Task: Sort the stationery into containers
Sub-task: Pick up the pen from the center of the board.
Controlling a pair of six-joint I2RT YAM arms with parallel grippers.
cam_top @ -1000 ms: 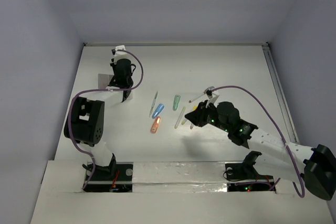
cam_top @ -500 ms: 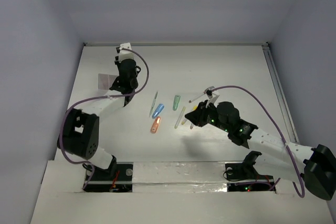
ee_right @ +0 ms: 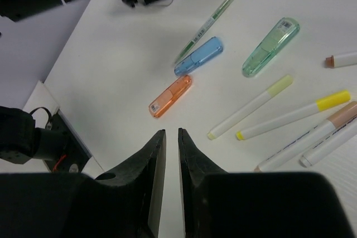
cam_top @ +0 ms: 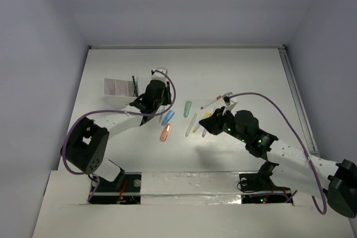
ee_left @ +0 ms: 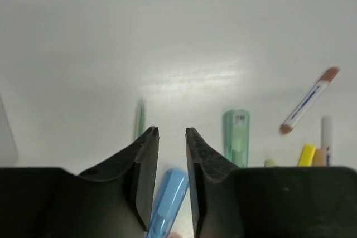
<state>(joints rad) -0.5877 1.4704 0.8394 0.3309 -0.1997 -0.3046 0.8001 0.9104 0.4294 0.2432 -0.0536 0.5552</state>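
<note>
The white tray (cam_top: 114, 86) lies at the far left of the table (cam_top: 251, 71), well apart from the loose stationery. Its compartments show as pale squares in the top view. A thin dark stick (cam_top: 134, 85) is at its right end, but it is too small to tell what it is or if other things lie inside.

The left gripper (ee_left: 172, 131) hangs over the left part of the stationery, its fingers with only a narrow gap and nothing between them. In its wrist view the blue marker (ee_left: 167, 199) lies directly under the gap, the thin green pen (ee_left: 140, 116) just to the left of the fingers, and the green marker (ee_left: 236, 143) just to the right. A white pen with brown ends (ee_left: 309, 100) lies further right.

The right gripper (ee_right: 172, 133) is empty, its fingers nearly pressed together with only a slit. The orange marker (ee_right: 170, 95) lies near its tips, and the white pen with a pale yellow cap (ee_right: 250, 106) and the one with a bright yellow cap (ee_right: 293, 114) lie to the right of them.

Half a second ago the left gripper was at the right end of the tray; now it is just behind the blue marker and covers the green pen in the top view. The right arm is a little further right, and the stationery lies as before.
</note>
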